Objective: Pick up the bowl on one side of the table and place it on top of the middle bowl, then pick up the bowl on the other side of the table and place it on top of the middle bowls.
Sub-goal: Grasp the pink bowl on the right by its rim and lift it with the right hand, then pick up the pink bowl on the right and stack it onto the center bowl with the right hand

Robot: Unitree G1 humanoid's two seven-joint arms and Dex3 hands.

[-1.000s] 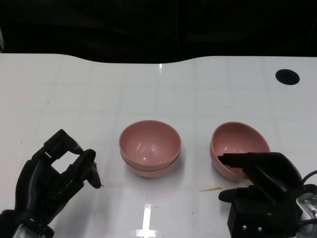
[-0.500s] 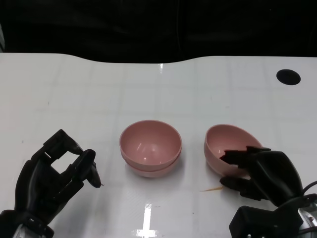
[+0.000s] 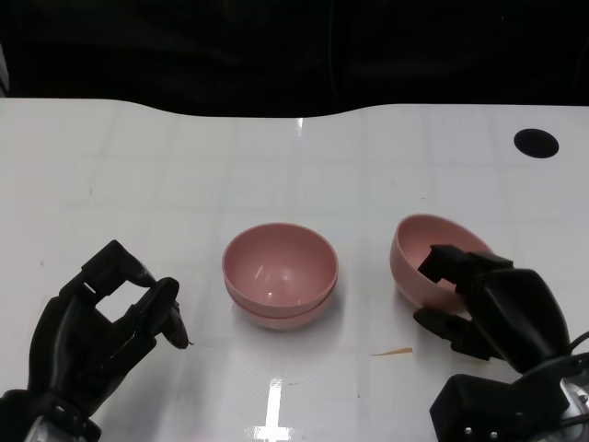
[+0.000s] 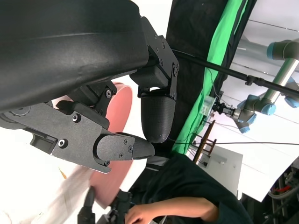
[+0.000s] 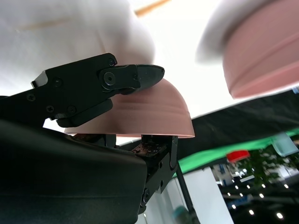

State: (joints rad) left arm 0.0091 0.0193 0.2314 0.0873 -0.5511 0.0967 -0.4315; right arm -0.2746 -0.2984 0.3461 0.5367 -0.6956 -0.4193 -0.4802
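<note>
Comparing with a second ago, the pink bowl (image 3: pixel 425 261) on the right has been tipped and shifted: it was first leaned toward the middle, and now it is seen a bit further back and more upright, with the right hand (image 3: pixel 488 299) wrapped on its near rim. The fingers (image 3: pixel 448 262) are hooked over the edge and the thumb is pressed to the outer wall, so the bowl is held, which is backed up by the right wrist view, where the bowl (image 5: pixel 140 116) is clamped between the black fingers. Whether it's fully off the surface can't be told for sure, but it looks lifted or close to it.

The stack in the middle (image 3: pixel 279 274) hasn't been touched; two bowls are already nested there, so the first half of the job looks done and this is probably the second pickup. What's left is carrying the bowl over and dropping it in, and the tilt would need leveling out first.

The left hand (image 3: pixel 97 322) hasn't moved at all: it is parked low on its side with the fingers curled in loosely and nothing in them.

The white counter (image 3: pixel 184 166) is glossy, with a dark round hole (image 3: pixel 535 142) near the far right corner and a small tan sliver (image 3: pixel 391 351) lying in front of the right bowl. Behind it everything is black curtain. In the left wrist view a green backdrop (image 4: pixel 212 70), another robot arm (image 4: pixel 275 60) and a seated person (image 4: pixel 182 205) are picked up.
</note>
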